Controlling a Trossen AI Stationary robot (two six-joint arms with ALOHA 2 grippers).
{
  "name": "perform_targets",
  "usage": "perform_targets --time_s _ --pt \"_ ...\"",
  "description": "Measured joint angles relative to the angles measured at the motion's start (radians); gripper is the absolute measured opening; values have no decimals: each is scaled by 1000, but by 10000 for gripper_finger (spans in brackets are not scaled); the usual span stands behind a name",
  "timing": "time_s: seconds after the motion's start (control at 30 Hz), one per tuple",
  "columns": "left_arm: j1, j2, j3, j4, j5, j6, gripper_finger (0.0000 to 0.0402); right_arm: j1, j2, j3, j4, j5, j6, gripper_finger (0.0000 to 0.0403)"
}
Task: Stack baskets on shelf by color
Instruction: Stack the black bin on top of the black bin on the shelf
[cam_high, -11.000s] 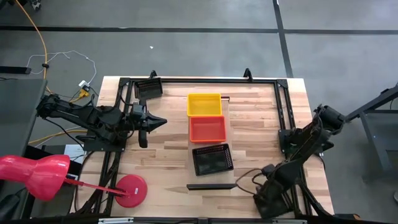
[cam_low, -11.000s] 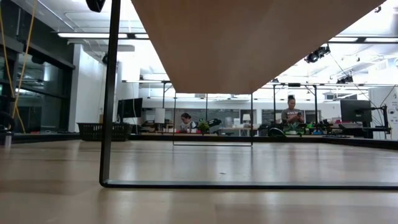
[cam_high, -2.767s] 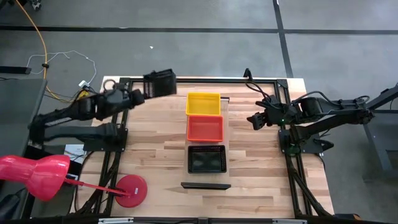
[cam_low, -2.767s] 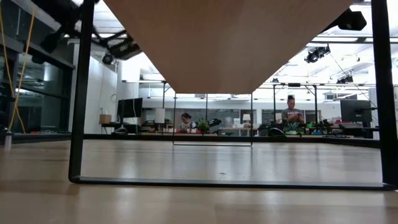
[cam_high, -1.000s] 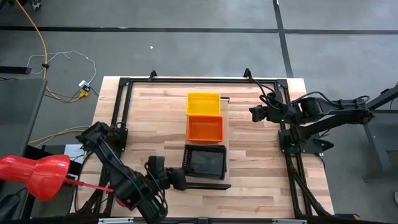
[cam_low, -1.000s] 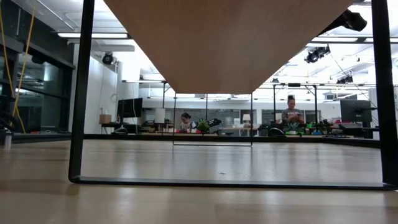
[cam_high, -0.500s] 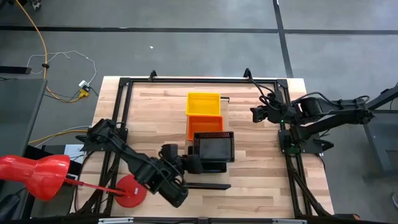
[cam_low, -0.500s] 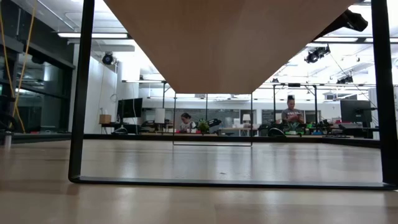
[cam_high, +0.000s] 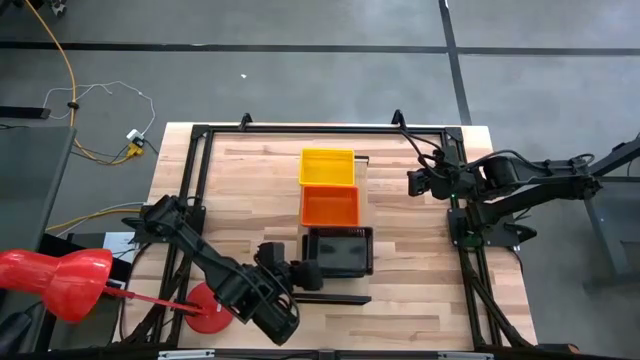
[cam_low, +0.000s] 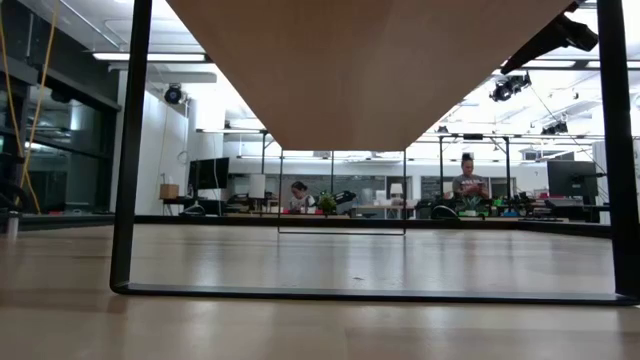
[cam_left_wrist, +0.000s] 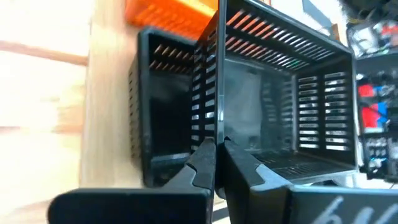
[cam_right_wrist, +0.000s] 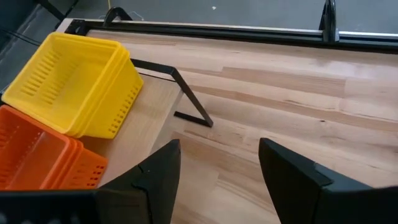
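A yellow basket stack (cam_high: 328, 167), an orange stack (cam_high: 330, 207) and a black basket sit in a row on the raised wooden shelf (cam_high: 361, 176). My left gripper (cam_high: 305, 272), at the shelf's near end by its dark lip (cam_high: 335, 298), is shut on a second black basket (cam_high: 338, 250) held over the one on the shelf (cam_left_wrist: 158, 124). My right gripper (cam_high: 415, 183) hovers open, to the right of the shelf near the yellow stack (cam_right_wrist: 74, 81). The low view shows the shelf's underside (cam_low: 370, 70). My left gripper pinches the held black basket's slatted side wall (cam_left_wrist: 216, 127) between its two fingers, one finger inside the basket and one outside. It comes from the table's near-left side. The basket is tilted and offset above the lower black basket; whether the two touch I cannot tell.
A pink lamp stands at the table's near-left, with a round base (cam_high: 210, 305) and head (cam_high: 55, 280). A black metal frame (cam_high: 320, 128) runs round the tabletop. The shelf's black legs (cam_low: 130, 150) stand on the table. People sit in the room beyond.
My left gripper, still shut on the black basket, carried it toward the far edge and to the right until it overlapped the orange stack. It then drew the basket back toward the near edge, where it now lies over the black basket on the shelf.
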Motion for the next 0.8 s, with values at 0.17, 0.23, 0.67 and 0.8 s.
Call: perform_targets --time_s 0.17,0.23,0.67,0.8 --pt "-17 0 0 -21 26 -1 0 0 0 0 -4 0 0 204" --pt "-18 0 0 -48 27 -1 0 0 0 0 -4 0 10 204" --pt "-1 0 0 -61 14 44 15 0 0 0 -4 7 34 204" --pt "-1 0 0 -69 10 45 39 0 0 0 -4 6 34 204"
